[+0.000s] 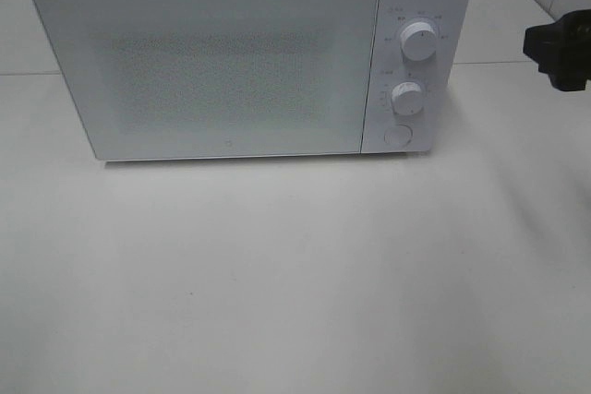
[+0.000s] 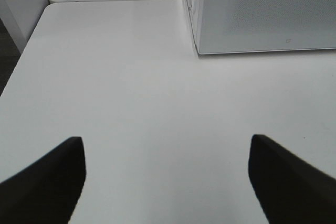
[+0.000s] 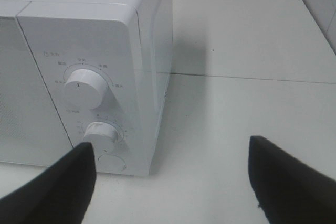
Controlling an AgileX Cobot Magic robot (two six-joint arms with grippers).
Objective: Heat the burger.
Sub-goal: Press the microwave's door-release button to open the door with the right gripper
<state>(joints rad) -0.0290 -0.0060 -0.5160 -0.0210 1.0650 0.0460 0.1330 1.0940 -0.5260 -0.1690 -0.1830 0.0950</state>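
**Both grippers empty, burger hidden, oven door shut**

The right gripper (image 3: 170, 182) hangs with its two black fingers wide apart and nothing between them. Just ahead of it, toward the robot's left, is the control panel of the white box-shaped microwave oven (image 1: 231, 62). The panel has an upper white round dial (image 3: 85, 87), a lower white round dial (image 3: 102, 135) close to one fingertip, and a flat round button (image 3: 112, 162) below. The left gripper (image 2: 167, 182) is likewise spread and empty above the bare white matte tabletop (image 2: 131, 77). The oven's near corner lies ahead of it, toward the robot's right.

The burger shows in no view. It is not between either pair of fingers, and it is not on the tabletop in front of the oven. The oven's pale speckled glass door (image 1: 208, 66) is shut and nothing can be made out behind it. Whether the burger sits inside, ahead of both grippers, or somewhere out of view cannot be told.

Several things could go wrong from here:
- If the burger is not inside, turning a dial would probably run the oven empty.
- Closing the right gripper on the lower dial off-centre could let the smooth knob slip.
- The wide fingers could nudge the button beneath the dial, which may release the door.
- A firm push on the panel could slide the oven back across the slick tabletop.
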